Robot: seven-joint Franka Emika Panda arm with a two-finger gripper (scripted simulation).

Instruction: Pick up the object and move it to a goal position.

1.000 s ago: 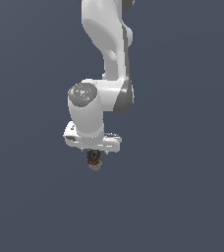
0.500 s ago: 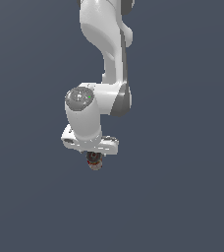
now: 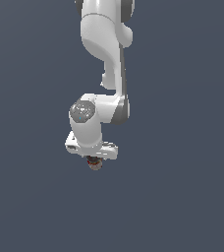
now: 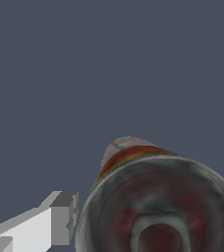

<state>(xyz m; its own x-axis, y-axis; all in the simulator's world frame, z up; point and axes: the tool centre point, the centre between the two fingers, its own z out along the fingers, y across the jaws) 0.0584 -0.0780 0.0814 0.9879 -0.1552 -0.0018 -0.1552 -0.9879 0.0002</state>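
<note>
Little has moved since a second ago: the object (image 3: 94, 164) hangs in the same spot under the wrist

It sits directly below the gripper (image 3: 93, 160), its round end filling the wrist view beside one pale finger (image 4: 60, 216); whether the fingers clamp it I cannot tell, and no goal marker shows

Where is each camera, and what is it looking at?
Exterior view: it sits off the arm and faces the white arm, which hangs down to the end effector; the small object shows under it.
Wrist view: it sits on the wrist, looking past one end effector finger at the object, very close, against a plain grey background.
Shared: both show the object and the end effector.
</note>
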